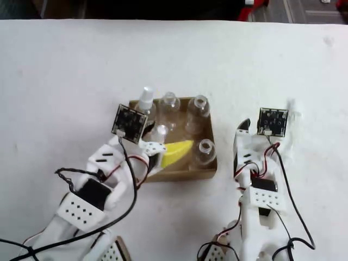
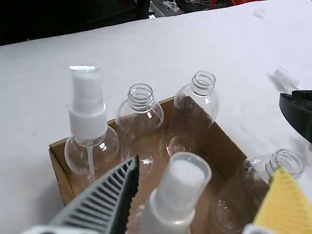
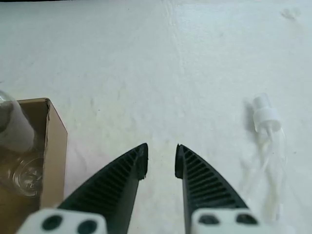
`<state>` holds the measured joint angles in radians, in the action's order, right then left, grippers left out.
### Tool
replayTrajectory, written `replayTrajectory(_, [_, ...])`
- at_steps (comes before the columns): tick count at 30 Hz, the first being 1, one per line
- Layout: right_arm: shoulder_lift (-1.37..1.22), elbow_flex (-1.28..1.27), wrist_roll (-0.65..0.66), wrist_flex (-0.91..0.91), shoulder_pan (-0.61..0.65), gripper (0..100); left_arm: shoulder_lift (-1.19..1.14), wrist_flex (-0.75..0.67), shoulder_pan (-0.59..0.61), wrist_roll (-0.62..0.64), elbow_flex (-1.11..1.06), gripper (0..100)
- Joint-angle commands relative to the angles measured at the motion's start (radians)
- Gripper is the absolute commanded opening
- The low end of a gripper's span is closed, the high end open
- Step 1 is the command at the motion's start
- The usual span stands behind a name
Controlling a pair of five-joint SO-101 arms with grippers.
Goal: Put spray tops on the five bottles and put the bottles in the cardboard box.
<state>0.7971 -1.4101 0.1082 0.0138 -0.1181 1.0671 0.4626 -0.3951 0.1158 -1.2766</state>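
The cardboard box (image 1: 179,174) stands mid-table with several clear bottles upright inside. At the back corner, one bottle (image 2: 87,122) wears a white spray top. Open-necked bottles stand beside it (image 2: 140,100), (image 2: 202,87) and at the near right (image 2: 285,163). Another spray-topped bottle (image 2: 178,195) stands between the grey and yellow fingers of my left gripper (image 2: 207,165), which is open over the box. My right gripper (image 3: 160,158) hovers over the bare table to the right of the box, slightly open and holding nothing. A loose spray top (image 3: 265,117) lies on the table to the right of it.
The white table (image 1: 65,70) spreads wide to the left of the box and behind it. The box's right wall (image 3: 53,141) is close beside my right gripper. Both arms' bodies and cables fill the near edge.
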Motion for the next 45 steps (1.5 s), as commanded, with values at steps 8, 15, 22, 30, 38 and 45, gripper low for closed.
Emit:
replayTrajectory(8, [-0.001,0.015,0.014,-0.024,0.007,8.0,0.007,0.005,0.03,0.018,0.13,37])
replayTrajectory(15, [-0.001,0.015,0.014,-0.024,0.007,8.0,0.008,0.153,0.061,0.026,0.27,37])
replayTrajectory(22, [-0.001,0.015,0.014,-0.024,0.005,8.0,0.245,0.442,0.065,0.048,0.456,37])
replayTrajectory(30, [-0.001,0.015,0.014,-0.024,0.007,8.0,0.377,0.675,0.225,-0.089,0.525,30])
replayTrajectory(38, [-0.001,0.015,0.014,-0.024,0.007,8.0,0.076,0.526,0.122,-0.302,0.552,8])
replayTrajectory(45, [-0.001,0.015,0.014,-0.024,0.007,8.0,-0.114,0.641,0.053,-0.299,0.709,19])
